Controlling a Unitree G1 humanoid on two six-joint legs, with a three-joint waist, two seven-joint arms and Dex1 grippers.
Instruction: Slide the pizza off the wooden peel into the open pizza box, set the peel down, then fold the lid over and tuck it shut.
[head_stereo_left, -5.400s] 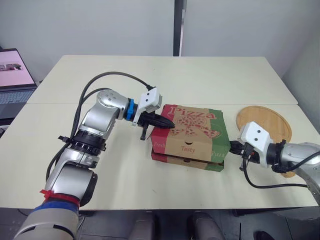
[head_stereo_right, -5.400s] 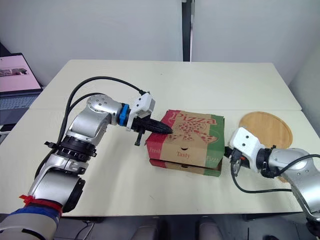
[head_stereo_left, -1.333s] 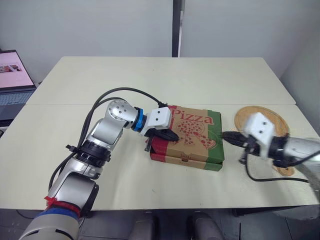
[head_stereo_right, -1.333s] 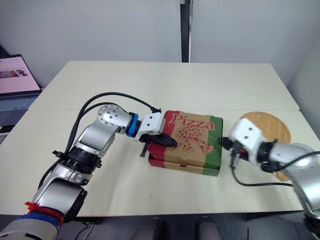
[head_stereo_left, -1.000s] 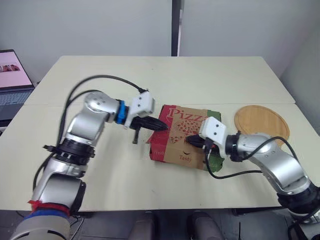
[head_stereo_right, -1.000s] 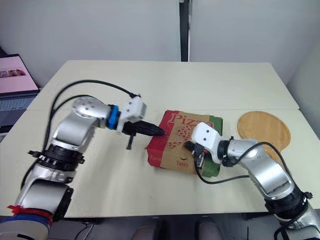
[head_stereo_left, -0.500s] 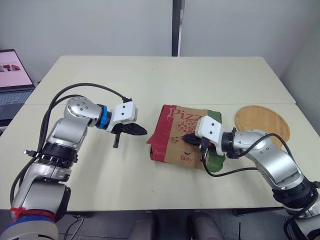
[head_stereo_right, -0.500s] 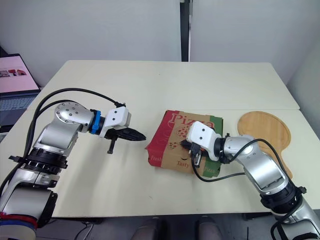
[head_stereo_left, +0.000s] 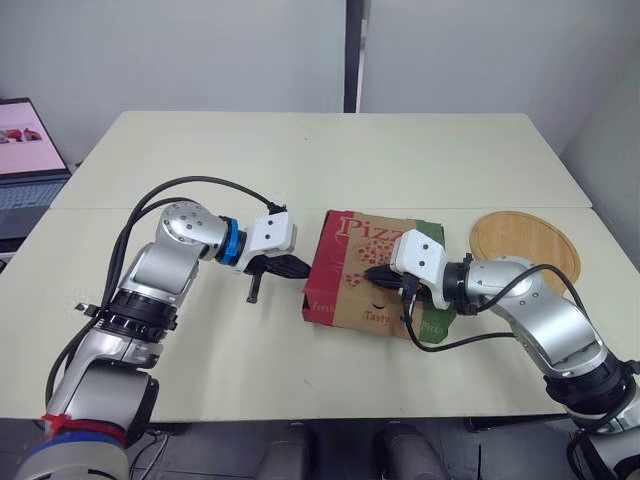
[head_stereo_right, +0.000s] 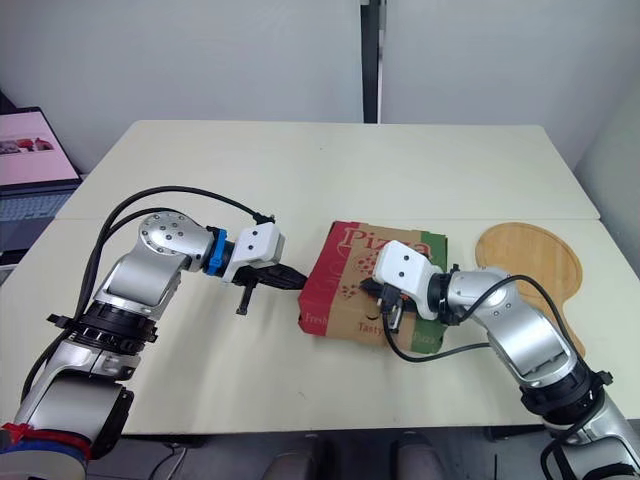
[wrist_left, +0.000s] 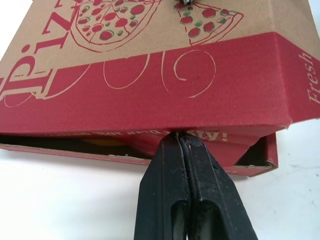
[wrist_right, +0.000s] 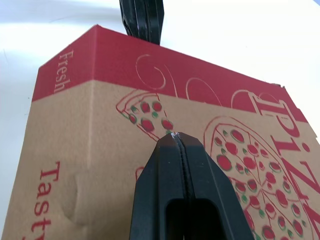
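The pizza box (head_stereo_left: 372, 268) lies near the table's middle with its printed lid folded down. On the box's left side the lid still stands a little above the base (wrist_left: 75, 152), leaving a dark gap. My left gripper (wrist_left: 178, 137) is shut, its tips touching the lower edge of the lid's red side flap (wrist_left: 150, 100). My right gripper (wrist_right: 174, 137) is shut too, its tips pressing on the lid's top (wrist_right: 100, 130) near the front. The round wooden peel (head_stereo_left: 527, 244) lies flat on the table to the right of the box.
An open laptop (head_stereo_left: 27, 160) stands at the far left edge. A seam between two tabletops (head_stereo_left: 120, 208) runs across behind the box. Bare table lies behind the box and in front of it.
My left gripper has swung right, back to the box's left side, and now touches the side flap. The right gripper stays pressed on the lid.
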